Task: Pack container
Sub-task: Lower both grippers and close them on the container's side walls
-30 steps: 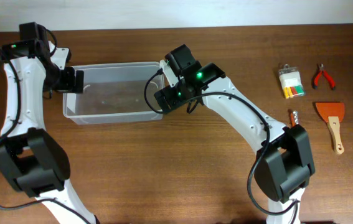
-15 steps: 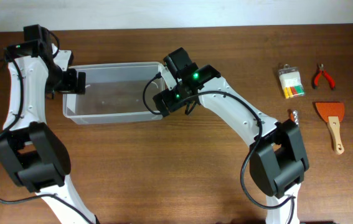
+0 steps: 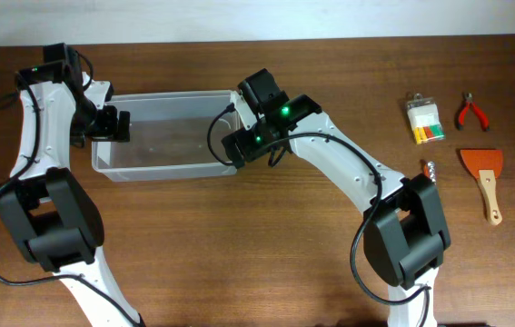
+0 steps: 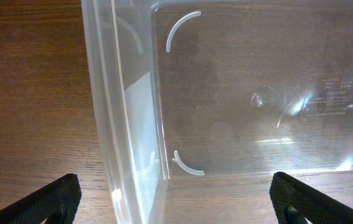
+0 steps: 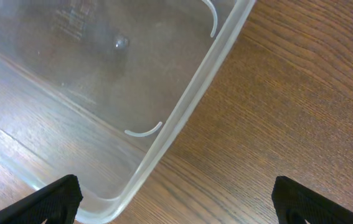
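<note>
We see our left gripper [image 4: 176, 208] spread wide and astride the short left wall of the container [image 3: 162, 136], one finger outside over the table [image 3: 266, 263], the other above the bin's clear floor, neither one touching plastic as far as the wrist view shows; at the opposite end, our right gripper [image 5: 176, 208] is likewise spread, straddling the rim at the near right corner, and pinching nothing. The bin sits on the wood at rear left, empty. Well apart on the right lie a packet of coloured pieces [image 3: 425, 120], red pliers [image 3: 471, 112] and an orange-bladed scraper [image 3: 484, 174], all untouched, so we judge the packing itself has not begun and the step in hand is taking hold of the bin by both ends. To do it well, we would lower each pair of fingers deeper over its wall, close both together and gently, since thin plastic is likely to flex, then keep the two arms level and in step so the bin neither twists nor slips
</note>
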Action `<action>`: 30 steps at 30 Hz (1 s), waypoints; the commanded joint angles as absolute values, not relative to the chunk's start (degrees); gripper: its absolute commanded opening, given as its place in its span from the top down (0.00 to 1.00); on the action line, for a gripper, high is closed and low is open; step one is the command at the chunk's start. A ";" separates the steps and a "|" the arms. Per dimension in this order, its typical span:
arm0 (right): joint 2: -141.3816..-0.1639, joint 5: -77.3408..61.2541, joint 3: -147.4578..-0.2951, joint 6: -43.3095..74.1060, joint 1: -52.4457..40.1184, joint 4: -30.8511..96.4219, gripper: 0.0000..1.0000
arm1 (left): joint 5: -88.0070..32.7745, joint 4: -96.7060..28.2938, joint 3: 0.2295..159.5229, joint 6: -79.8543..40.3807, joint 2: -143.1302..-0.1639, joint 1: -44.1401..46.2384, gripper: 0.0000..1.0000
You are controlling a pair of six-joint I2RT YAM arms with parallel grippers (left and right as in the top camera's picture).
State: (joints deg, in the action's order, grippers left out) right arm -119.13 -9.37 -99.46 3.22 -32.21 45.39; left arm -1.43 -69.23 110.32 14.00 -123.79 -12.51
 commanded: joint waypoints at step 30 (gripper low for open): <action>-122.21 -5.52 -100.57 9.96 -32.56 46.06 0.02 | -2.37 -69.45 110.34 14.87 -124.18 -12.80 0.01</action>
State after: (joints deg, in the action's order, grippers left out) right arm -121.56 -6.26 -99.46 9.45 -32.21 46.02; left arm -1.50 -69.25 110.32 14.00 -123.79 -12.51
